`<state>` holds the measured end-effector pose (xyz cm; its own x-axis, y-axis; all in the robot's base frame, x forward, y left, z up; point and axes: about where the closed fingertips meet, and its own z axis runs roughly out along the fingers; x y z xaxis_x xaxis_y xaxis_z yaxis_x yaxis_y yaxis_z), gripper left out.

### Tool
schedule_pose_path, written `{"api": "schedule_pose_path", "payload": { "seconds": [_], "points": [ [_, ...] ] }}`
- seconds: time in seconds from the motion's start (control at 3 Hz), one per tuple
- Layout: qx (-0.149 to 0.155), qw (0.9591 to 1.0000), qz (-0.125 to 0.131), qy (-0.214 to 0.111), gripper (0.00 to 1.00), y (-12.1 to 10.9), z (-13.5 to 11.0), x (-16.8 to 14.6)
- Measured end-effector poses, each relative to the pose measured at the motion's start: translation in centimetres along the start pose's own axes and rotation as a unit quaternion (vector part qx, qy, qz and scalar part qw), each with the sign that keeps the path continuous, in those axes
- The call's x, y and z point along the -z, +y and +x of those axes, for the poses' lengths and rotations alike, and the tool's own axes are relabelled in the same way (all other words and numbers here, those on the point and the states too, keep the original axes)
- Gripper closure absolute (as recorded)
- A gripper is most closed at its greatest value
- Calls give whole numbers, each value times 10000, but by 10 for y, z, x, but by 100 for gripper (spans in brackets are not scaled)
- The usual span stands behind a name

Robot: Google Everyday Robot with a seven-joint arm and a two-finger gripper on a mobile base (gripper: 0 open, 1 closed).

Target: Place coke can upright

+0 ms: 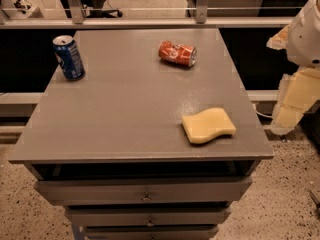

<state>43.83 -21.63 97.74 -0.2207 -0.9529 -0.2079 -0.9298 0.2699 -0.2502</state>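
The coke can (177,53) is red with white lettering and a silver end. It lies on its side at the back middle of the grey cabinet top (125,114), its silver end facing right. My gripper (293,103) hangs off the right side of the cabinet, beyond its right edge and well away from the can. It holds nothing that I can see.
A blue soda can (69,57) stands upright at the back left corner. A yellow sponge (208,125) lies near the front right. The cabinet has drawers (145,191) below its front edge. A railing (150,21) runs behind it.
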Motion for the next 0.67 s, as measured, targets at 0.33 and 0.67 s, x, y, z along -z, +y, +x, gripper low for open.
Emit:
{"api": "schedule_pose_path", "payload": {
  "seconds": [0.33, 0.67],
  "points": [
    [0, 10000, 1, 0, 0, 0, 0, 0],
    [36, 9999, 118, -107, 0, -12, -11, -6]
  ]
}}
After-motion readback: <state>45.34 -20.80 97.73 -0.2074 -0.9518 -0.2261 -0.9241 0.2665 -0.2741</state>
